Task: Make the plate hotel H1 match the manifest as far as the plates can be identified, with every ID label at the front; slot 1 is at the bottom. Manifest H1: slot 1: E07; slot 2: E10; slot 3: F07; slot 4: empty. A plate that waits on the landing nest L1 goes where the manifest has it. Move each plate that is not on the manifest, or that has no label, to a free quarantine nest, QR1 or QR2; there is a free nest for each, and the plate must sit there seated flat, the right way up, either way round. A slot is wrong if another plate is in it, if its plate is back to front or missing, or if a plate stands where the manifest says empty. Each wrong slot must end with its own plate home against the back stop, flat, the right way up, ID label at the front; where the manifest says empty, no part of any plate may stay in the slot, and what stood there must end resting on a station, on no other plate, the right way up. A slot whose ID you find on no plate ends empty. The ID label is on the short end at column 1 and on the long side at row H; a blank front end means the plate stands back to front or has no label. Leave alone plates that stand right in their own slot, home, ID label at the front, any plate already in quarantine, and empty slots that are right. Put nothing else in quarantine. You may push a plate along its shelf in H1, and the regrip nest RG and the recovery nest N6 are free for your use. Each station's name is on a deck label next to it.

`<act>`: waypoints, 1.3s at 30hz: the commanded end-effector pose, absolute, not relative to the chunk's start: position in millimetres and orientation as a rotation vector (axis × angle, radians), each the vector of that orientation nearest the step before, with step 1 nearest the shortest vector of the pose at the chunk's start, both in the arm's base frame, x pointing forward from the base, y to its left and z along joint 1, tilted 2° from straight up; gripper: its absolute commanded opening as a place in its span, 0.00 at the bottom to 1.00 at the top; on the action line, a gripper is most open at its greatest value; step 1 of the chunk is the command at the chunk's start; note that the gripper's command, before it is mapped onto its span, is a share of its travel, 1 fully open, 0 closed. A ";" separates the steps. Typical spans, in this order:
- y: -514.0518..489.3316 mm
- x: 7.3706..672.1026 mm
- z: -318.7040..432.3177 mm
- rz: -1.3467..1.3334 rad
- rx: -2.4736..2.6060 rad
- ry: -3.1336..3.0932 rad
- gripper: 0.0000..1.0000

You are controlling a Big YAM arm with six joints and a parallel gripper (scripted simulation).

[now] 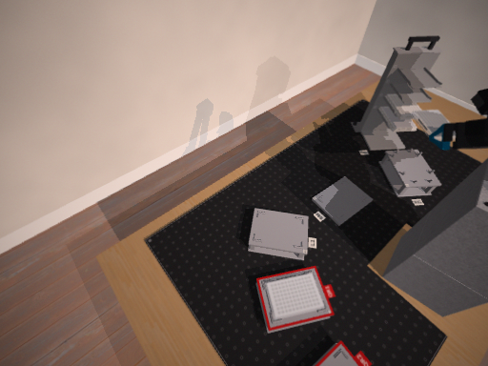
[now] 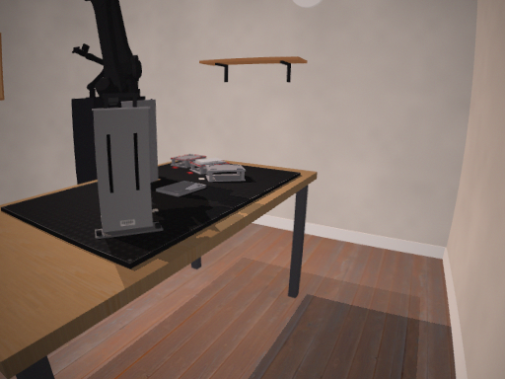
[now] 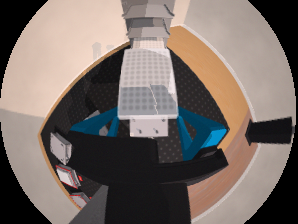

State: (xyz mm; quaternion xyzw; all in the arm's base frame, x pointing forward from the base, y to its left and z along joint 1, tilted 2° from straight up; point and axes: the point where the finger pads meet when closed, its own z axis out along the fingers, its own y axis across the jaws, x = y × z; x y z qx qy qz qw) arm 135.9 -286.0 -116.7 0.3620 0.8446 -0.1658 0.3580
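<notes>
My gripper (image 1: 439, 136) (image 3: 147, 110) is shut on the near end of a clear, pale well plate (image 1: 431, 119) (image 3: 148, 80). The plate is level, wells up, in front of the hotel and above the deck; no ID can be read on it. Hotel H1 (image 1: 379, 102) (image 2: 124, 168) (image 3: 148, 11) stands beyond the plate's far end. Behind that end a pale dotted surface (image 3: 148, 44) shows low in the hotel, apparently another plate; its ID is hidden. A red-rimmed quarantine nest (image 1: 265, 318) holds a white plate (image 1: 294, 296). The gripper is hidden in the exterior view.
A grey nest (image 1: 414, 170) (image 3: 149, 128) with corner posts stands below the gripper, close to the hotel. A flat grey station (image 1: 341, 199) (image 2: 180, 189) and another grey nest (image 1: 278, 233) lie farther along. A second red-rimmed nest (image 1: 337, 358) is cut by the frame. The tall grey block (image 1: 443, 257) stands beside the mat.
</notes>
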 end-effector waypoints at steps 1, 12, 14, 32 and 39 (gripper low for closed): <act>-277.4 127.7 -115.7 -0.438 0.931 2.183 0.86; -267.3 119.7 -118.5 -0.434 0.933 2.185 0.86; -265.1 118.0 -119.1 -0.433 0.933 2.185 0.86; -274.8 117.1 -127.0 -0.458 0.921 2.169 0.86; -274.8 117.1 -129.5 -0.458 0.921 2.169 0.86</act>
